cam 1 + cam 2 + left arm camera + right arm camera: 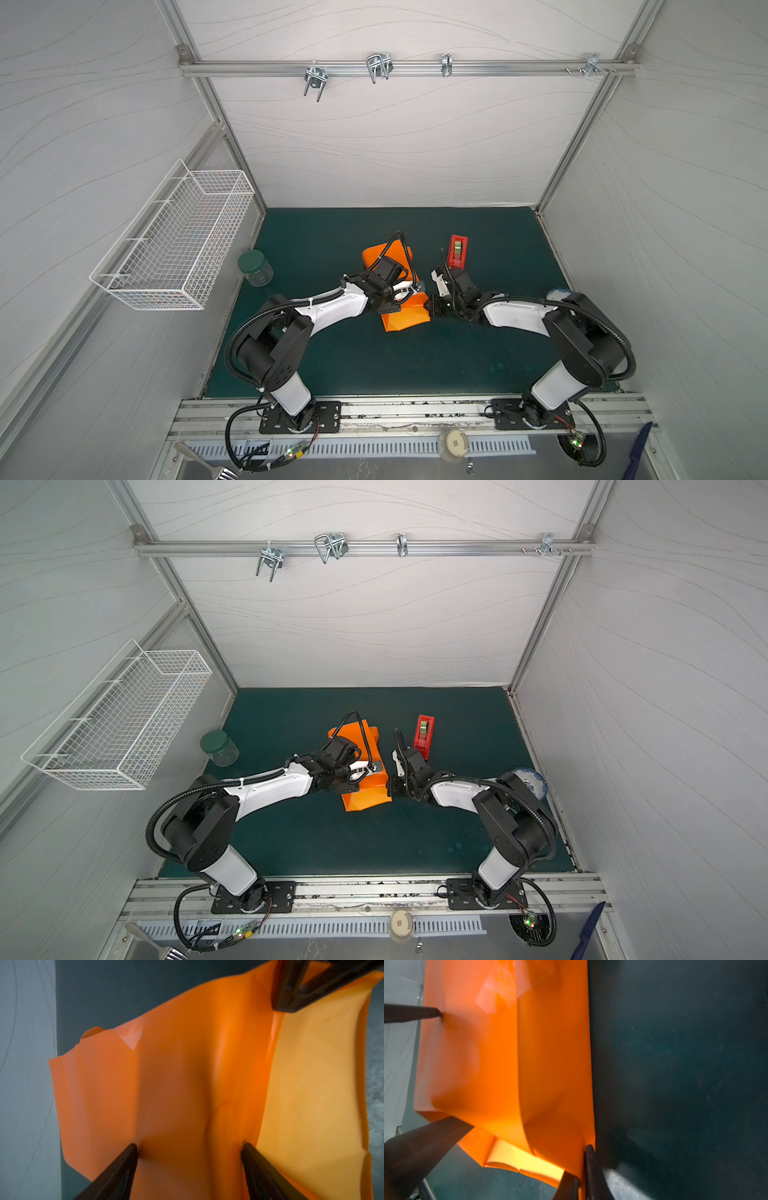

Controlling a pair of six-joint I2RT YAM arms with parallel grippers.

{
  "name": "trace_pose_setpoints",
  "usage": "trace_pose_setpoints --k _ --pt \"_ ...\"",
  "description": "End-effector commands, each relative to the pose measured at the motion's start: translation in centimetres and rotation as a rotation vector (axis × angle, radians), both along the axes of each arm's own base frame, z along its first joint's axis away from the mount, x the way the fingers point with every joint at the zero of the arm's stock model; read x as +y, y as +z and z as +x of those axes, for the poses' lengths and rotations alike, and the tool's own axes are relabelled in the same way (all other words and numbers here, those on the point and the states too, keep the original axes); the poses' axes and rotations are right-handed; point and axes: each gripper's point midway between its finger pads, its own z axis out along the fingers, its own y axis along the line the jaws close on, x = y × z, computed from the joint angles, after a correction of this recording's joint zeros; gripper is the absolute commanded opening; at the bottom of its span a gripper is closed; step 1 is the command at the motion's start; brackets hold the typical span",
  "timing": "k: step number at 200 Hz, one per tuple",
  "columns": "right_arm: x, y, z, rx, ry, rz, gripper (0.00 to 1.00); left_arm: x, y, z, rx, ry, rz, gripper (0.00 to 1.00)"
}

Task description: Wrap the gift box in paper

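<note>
Right gripper (582, 1165) pinches the paper (500, 1053) edge; left gripper (189, 1145) spread atop; long axis runs front-to-back.

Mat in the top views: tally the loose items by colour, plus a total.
Orange: 1, paper
Red: 1, tape dispenser
Green-lidded: 1, jar
Blue-white: 1, round thing, partly hidden behind an arm
Total: 4
</note>
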Motion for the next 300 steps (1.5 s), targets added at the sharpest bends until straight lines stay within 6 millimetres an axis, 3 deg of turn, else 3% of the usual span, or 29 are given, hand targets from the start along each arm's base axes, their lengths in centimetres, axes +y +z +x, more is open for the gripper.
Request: trace_pose_setpoints --k 1,42,88,125,300 --pt "-0.3 -0.7 0.5 0.006 -0.072 -0.046 0.07 0.0 -1.0 -0.4 0.033 0.0 0.008 0.8" --pt "0.5 -0.6 0.6 0.011 -0.112 -0.018 0.05 0.0 -1.2 -0.5 0.037 0.0 0.004 0.8" --pt "1.4 -0.1 0.1 0.01 -0.094 0.032 0.16 0.1 -1.1 -0.5 0.035 0.004 0.002 0.8" --pt "1.8 0.9 -0.3 -0.027 -0.056 0.073 0.2 0.1 -1.2 -0.5 0.037 0.005 0.005 0.8" --pt "2.6 2.5 -1.1 -0.068 -0.018 0.159 0.2 0.1 -1.6 -0.5 0.047 0.014 0.013 0.79"
